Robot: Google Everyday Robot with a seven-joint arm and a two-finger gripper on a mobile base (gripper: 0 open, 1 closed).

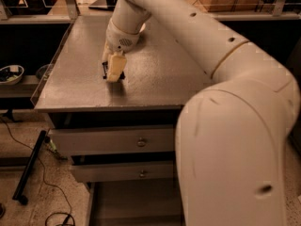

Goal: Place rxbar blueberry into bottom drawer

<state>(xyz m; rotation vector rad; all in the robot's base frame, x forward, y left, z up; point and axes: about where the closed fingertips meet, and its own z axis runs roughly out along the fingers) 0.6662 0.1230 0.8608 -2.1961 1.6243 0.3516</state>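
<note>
One arm (188, 27) angled down, jaws at rxbar blueberry (105, 70) on cabinet top (160, 79).

Smooth white arm (225, 51), cream gripper (114, 72) at countertop (164, 79)

Grey countertop (160, 79), top drawer (103, 141), middle drawer (113, 172), white bowl (11, 75), black bar (30, 166).
</note>
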